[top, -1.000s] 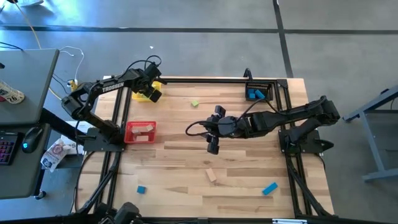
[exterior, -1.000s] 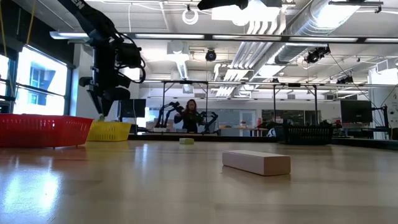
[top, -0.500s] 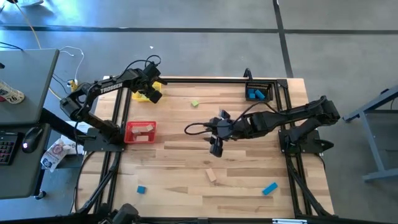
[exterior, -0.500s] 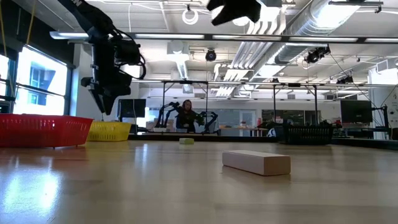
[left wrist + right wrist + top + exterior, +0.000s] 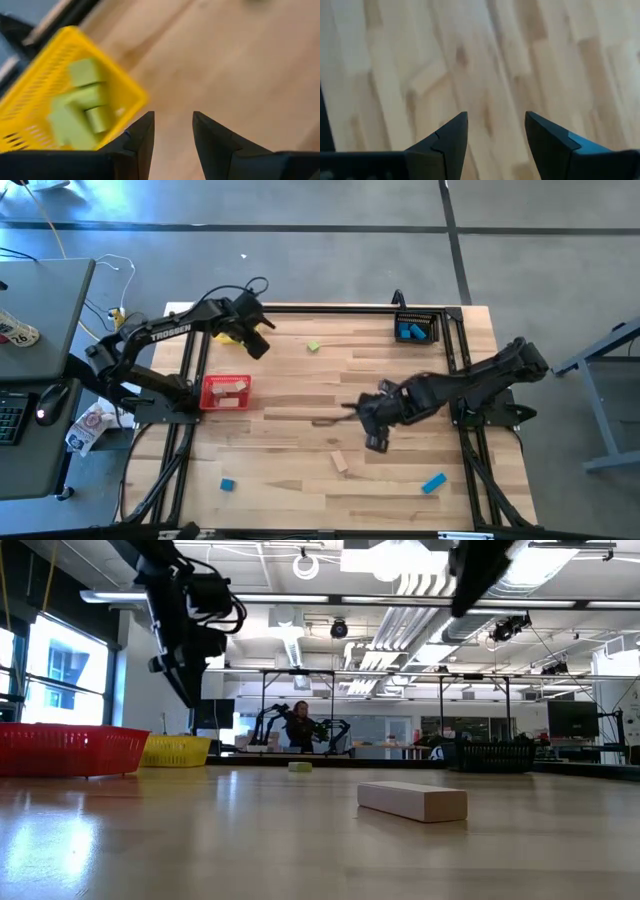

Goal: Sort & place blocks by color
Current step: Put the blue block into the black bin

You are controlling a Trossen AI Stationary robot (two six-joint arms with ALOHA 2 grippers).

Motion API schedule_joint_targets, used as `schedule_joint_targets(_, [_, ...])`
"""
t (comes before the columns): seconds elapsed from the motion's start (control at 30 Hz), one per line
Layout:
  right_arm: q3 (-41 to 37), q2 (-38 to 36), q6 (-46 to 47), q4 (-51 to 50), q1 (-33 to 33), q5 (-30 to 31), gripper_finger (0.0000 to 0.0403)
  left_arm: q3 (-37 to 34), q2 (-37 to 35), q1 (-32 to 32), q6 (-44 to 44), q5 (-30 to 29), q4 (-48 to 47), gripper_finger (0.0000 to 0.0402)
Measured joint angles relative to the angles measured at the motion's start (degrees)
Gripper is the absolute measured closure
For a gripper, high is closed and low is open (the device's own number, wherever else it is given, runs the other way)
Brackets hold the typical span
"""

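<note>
My left gripper [image 5: 258,348] stands open and empty just right of the yellow bin [image 5: 30,115], which holds several light green blocks [image 5: 82,107]. My right gripper [image 5: 375,442] hangs open over bare wood [image 5: 495,127], above and to the right of a tan block [image 5: 340,462] that lies flat on the table [image 5: 412,800]. A green block [image 5: 314,346] lies at the far middle. Two blue blocks [image 5: 227,484] [image 5: 433,482] lie near the front edge.
A red bin [image 5: 227,391] with tan blocks sits at the left. A black bin [image 5: 415,328] with blue blocks sits at the far right. A black cable loops in the air left of my right gripper. Bare wood lies open in the table's middle.
My left gripper has gone from above the yellow bin toward the table's right and a little up. My right gripper has swung toward the near right, sunk, and tipped to point more steeply down. No block has moved.
</note>
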Motion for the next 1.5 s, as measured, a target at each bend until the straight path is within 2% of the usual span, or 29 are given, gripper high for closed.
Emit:
schedule_joint_targets(0.23, [0.0, 0.0, 2.57, -6.61, 8.04, -3.4, 0.0219, 0.0, -0.54, -8.17, -2.55, 2.67, -0.02, 0.0285])
schedule_joint_targets(0.57, [0.0, 0.0, 6.58, -9.5, 18.58, -3.25, 0.0219, 0.0, -0.54, -16.17, -4.34, 2.68, 0.05, 0.0286])
schedule_joint_targets(0.97, [-0.02, 1.74, 9.39, -14.24, 26.58, -5.22, 0.0219, 0.0, -0.54, -18.16, -6.06, 2.62, 0.15, 0.0286])
schedule_joint_targets(1.2, [-0.04, 7.4, 3.51, -15.29, 29.3, -12.37, 0.0219, 0.0, -0.54, -18.16, -6.18, 2.62, 0.73, 0.0286])
schedule_joint_targets(1.5, [-0.04, 15.79, -6.56, -15.04, 31.67, -14.73, 0.0219, 0.0, -0.54, -18.16, -7.49, 2.6, 0.74, 0.0286])
